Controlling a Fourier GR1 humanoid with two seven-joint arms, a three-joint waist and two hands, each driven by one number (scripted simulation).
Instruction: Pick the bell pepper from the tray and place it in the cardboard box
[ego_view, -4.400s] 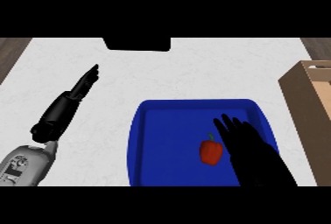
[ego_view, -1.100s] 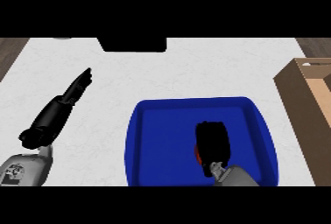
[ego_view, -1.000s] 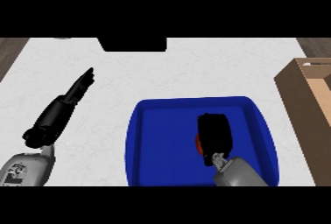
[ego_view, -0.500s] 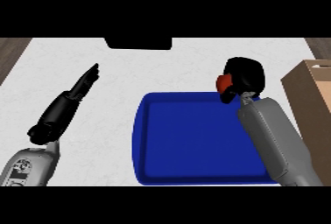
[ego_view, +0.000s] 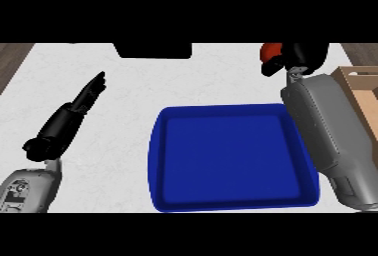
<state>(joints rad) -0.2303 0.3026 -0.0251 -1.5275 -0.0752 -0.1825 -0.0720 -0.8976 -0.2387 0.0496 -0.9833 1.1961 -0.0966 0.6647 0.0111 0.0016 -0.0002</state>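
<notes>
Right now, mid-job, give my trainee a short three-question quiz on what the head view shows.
1. True or false: the bell pepper lies in the blue tray.
2. Which hand holds the pepper: A) left hand B) right hand?
3. Fill in: the cardboard box stands at the view's ____ edge.

Key: 1 false, the pepper is lifted beyond the tray; 2 B; 3 right.
</notes>
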